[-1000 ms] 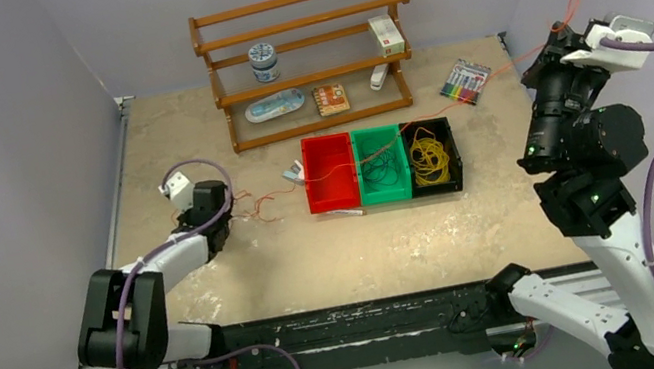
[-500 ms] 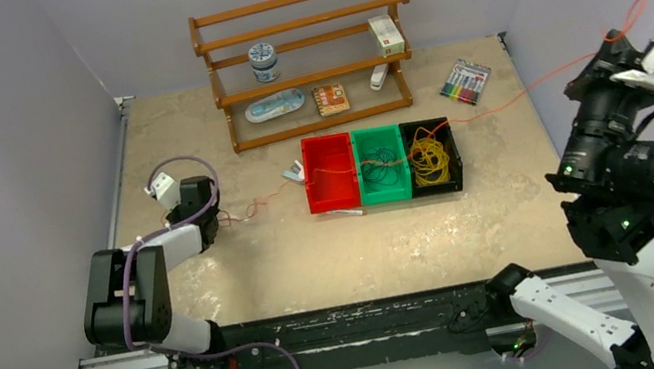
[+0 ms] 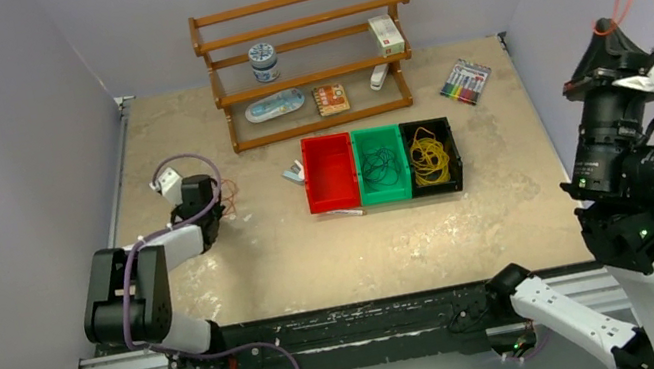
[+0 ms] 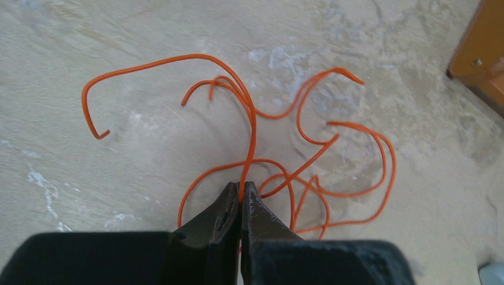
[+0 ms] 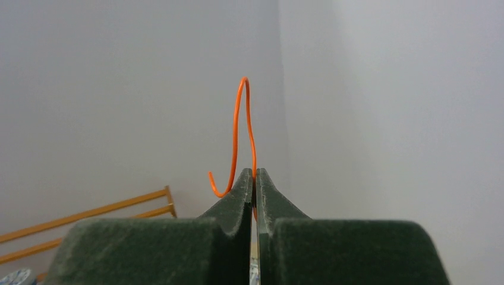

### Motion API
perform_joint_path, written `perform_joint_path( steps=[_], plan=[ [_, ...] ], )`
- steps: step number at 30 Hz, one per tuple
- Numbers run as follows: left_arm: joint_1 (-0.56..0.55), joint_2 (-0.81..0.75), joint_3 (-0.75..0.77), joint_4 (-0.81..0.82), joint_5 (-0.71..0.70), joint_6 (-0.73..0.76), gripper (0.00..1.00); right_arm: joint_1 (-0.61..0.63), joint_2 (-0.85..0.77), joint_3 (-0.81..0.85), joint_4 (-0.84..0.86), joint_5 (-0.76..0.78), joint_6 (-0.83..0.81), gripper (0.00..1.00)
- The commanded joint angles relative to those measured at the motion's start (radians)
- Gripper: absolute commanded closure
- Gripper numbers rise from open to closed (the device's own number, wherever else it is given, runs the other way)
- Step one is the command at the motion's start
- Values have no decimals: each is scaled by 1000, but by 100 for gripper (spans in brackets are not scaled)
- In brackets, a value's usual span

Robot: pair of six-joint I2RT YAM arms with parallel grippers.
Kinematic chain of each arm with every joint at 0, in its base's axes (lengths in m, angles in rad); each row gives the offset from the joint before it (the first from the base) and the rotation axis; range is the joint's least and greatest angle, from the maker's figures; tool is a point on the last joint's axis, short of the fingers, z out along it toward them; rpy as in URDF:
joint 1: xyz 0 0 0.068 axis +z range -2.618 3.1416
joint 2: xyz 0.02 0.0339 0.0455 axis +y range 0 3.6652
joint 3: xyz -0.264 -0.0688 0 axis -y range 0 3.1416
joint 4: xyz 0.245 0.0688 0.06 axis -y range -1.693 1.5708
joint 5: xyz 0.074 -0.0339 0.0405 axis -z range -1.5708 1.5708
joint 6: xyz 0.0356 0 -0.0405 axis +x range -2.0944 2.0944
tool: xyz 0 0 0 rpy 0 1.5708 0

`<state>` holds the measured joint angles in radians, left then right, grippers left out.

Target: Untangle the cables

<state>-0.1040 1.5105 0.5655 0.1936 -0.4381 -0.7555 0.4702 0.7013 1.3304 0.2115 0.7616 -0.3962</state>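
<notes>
My left gripper (image 4: 241, 185) is shut on an orange cable (image 4: 309, 148) whose loose loops lie on the table just ahead of it; in the top view it sits at the left of the table (image 3: 201, 207). My right gripper (image 5: 254, 172) is shut on another orange cable (image 5: 241, 124), held high in the air at the far right (image 3: 613, 17); a short hooked end sticks up above the fingertips. Dark cables (image 3: 381, 167) lie in the green bin and yellow cables (image 3: 429, 154) in the black bin.
A red bin (image 3: 330, 176), green bin (image 3: 402, 189) and black bin (image 3: 452, 147) stand in a row mid-table. A wooden shelf (image 3: 310, 55) with small items stands at the back. A pack of markers (image 3: 464, 81) lies at the back right.
The orange strand stretched across the bins between both grippers is gone. My right gripper rose and swung right with its cable. My left gripper stayed low at the left with its orange loops.
</notes>
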Motion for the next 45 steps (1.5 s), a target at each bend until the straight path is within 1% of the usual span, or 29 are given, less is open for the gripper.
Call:
perform_joint_path(
  steps=[1,4,7,8,9,12,15,16,18,20,23,26,30,33,37,45],
  plan=[
    [-86,-86,-4,3,13,48,100,-5,45,51,-90,-255,83,100],
    [-153,-137,-11,-49,-40,42,100,-4,62,46,-85,-290,92,100],
    [-167,-182,-45,-75,-33,16,100,-4,64,30,-65,-289,92,100],
    [-170,-200,-55,-85,-29,10,97,-4,65,27,-61,-285,92,100],
    [-171,-218,-65,-95,-27,6,92,-4,66,24,-59,-284,94,100],
    [-172,-276,-78,-138,-35,-4,72,-4,72,23,-59,-288,99,100],
    [-172,-327,-63,-186,-51,-4,59,-4,83,24,-61,-303,110,100],
    [-172,-341,-55,-201,-55,-3,50,-5,86,25,-60,-307,113,100],
    [-172,-367,-35,-233,-64,-3,44,-4,94,30,-64,-317,120,100],
    [-171,-401,-18,-258,-71,-4,40,-4,102,39,-71,-333,122,100],
    [-172,-452,-3,-278,-69,2,38,-4,118,60,-89,-381,130,100],
    [-171,-480,7,-273,-37,25,38,-4,151,93,-119,-471,146,100],
    [-172,-498,18,-255,34,56,38,-5,193,124,-141,-599,179,100],
    [-172,-533,16,-227,95,75,38,-4,202,129,-118,-666,205,100],
    [-172,-578,23,-178,176,110,37,-5,208,139,-92,-697,225,100],
    [-177,-608,75,-68,401,165,37,-4,241,175,-52,-785,286,100]
  ],
)
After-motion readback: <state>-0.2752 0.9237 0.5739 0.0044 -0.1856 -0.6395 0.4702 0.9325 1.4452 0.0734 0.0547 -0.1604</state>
